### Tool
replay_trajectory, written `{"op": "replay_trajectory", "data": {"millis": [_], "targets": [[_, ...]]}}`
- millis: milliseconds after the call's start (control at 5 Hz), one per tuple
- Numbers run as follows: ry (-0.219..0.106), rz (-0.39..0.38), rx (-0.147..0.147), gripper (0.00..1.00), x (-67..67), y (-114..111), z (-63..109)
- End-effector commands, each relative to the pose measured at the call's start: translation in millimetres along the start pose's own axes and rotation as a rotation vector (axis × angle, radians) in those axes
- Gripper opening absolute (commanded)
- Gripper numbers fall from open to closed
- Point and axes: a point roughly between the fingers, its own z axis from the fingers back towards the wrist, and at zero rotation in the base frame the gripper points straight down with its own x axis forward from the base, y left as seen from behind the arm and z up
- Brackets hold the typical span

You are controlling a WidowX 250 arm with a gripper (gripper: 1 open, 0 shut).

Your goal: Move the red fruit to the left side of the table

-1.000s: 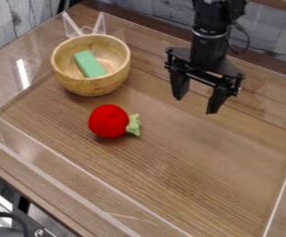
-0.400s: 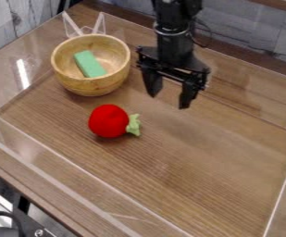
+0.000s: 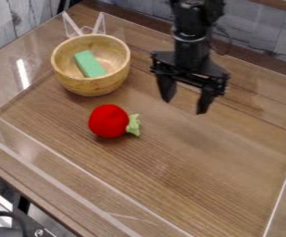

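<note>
The robot's black hand (image 3: 187, 95) hangs over the back half of the desk (image 3: 219, 176), pointing straight down, its two dark fingers (image 3: 167, 88) spread wide with nothing between them. It stands above bare wood, up and to the right of the red fruit (image 3: 108, 121) and clearly apart from it.

The red fruit is small, round and bright red, with a fuzzy, matte skin and a little green leafy stem sticking out sideways on its right. It lies on the desk near the middle-left of the surface, just in front of a wooden bowl (image 3: 91, 82), with a narrow strip of tabletop showing between the two. The bowl is pale, wide and deep, and a green block (image 3: 88, 64) lies inside it, tilted against the inner wall.

The desk is brown with a plain wood grain, and low clear acrylic walls (image 3: 34, 157) run around its edges, catching light along the near-left side and the far-left corner. To the left of the fruit, a band of open wood reaches as far as the clear wall. A much larger bare stretch lies in front of and to the right of the fruit, running to the near wall and the right-hand edge.
</note>
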Motion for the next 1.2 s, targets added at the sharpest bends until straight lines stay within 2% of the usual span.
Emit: {"op": "replay_trajectory", "data": {"millis": [0, 200, 400, 600, 800, 1000], "targets": [[-0.101, -0.007, -0.01, 1.0, 25.9, -19.7, 30.1], [-0.119, -0.02, -0.021, 1.0, 35.5, -42.1, 34.3], [-0.131, 0.024, -0.014, 1.0, 33.4, -46.3, 28.4], [-0.12, 0.072, 0.009, 1.0, 30.6, -40.5, 19.8], [-0.125, 0.157, 0.032, 1.0, 24.2, -34.1, 16.7], [-0.137, 0.209, 0.037, 1.0, 21.9, -31.2, 17.0]]}}
